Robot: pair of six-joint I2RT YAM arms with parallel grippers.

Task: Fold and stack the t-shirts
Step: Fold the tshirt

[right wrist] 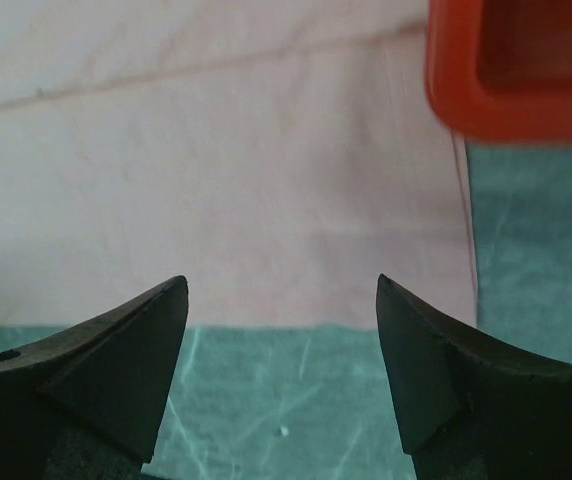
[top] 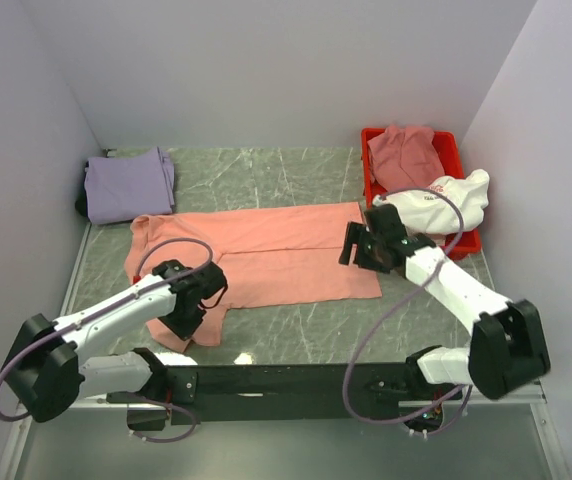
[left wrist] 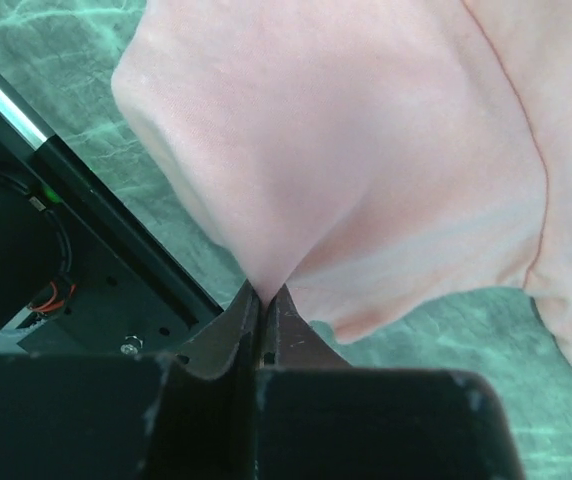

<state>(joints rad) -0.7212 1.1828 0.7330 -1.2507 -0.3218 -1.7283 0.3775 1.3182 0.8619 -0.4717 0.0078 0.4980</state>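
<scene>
Your left gripper (left wrist: 263,300) has its jaws pressed together on a small peak of the salmon-pink t-shirt (top: 266,255), at the shirt's near left corner. Your right gripper (right wrist: 281,300) is spread wide with nothing in it, hovering over the shirt's near right hem. The shirt lies flat across the middle of the table (top: 296,340).

Findings:
- The left hold is only a thin pinch at the very fingertips. I judge that a quick lift or sideways pull could draw the cloth out.
- Only one corner is secured. If you raise the left side before the right closes, the shirt is likely to drag and skew, and the fold will go crooked.
- The right jaws straddle the hem with bare table just below them. Close too near the edge and you may miss the cloth or catch a sliver.
- The red bin (right wrist: 466,110) sits just beside the right gripper, and the white t-shirt (top: 446,200) droops over its rim. A wide swing could knock the bin or snag that shirt.
- The lavender t-shirt (top: 128,185) lies near the far left corner of the salmon-pink one. A dragged fold could disturb it.
</scene>
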